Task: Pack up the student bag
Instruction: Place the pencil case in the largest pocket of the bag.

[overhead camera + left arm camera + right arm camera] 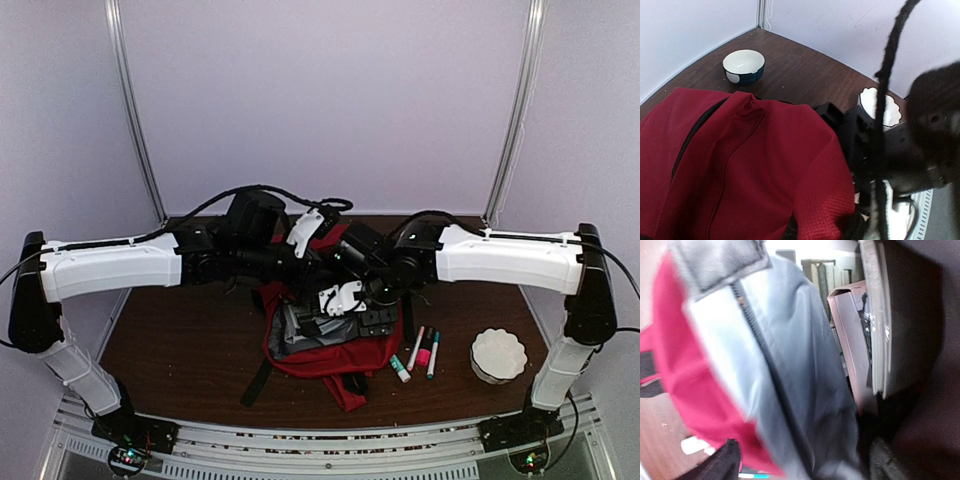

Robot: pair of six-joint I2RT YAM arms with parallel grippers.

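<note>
Top external: student bag lying open mid-table, right hand spread wide over its mouth, left hand closed at its upper rim. Judged partly packed: flat items inside, markers beside it not yet packed.

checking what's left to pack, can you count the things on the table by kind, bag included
student bag: 1
bowls: 2 (dark blue bowl, white scalloped bowl)
markers: 4, lying beside the bag
total: 7
Whatever is inside the bag is too hidden to count.
</note>
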